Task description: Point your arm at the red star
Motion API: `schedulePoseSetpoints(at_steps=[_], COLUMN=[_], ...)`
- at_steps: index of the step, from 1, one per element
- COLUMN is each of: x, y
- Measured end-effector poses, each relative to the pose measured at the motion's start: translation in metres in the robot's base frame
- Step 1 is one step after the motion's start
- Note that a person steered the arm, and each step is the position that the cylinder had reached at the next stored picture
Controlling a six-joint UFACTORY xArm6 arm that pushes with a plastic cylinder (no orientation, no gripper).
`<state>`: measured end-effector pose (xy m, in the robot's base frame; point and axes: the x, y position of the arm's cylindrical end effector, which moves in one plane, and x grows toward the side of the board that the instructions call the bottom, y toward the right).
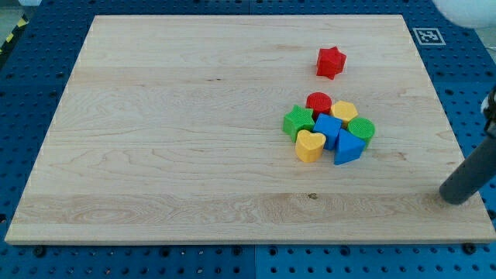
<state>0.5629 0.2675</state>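
Note:
The red star [331,62] lies alone on the wooden board [170,139], toward the view's upper right. My tip [451,198] is at the board's right edge, low in the view, far below and to the right of the red star. The dark rod rises from it toward the view's right edge. It touches no block.
A tight cluster sits below the star: a red cylinder [318,101], a yellow hexagon [344,112], a green star [297,122], a green cylinder [361,129], a blue block [328,128], a blue triangle [348,147] and a yellow heart [310,145]. A blue pegboard [457,93] surrounds the board.

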Motion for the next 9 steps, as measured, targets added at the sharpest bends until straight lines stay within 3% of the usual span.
schedulePoseSetpoints(at_steps=[2,4,5,6,9], x=[-0.125,-0.282,-0.308,-0.308,-0.292], y=[0.029,-0.012,-0.062,-0.103,-0.125])
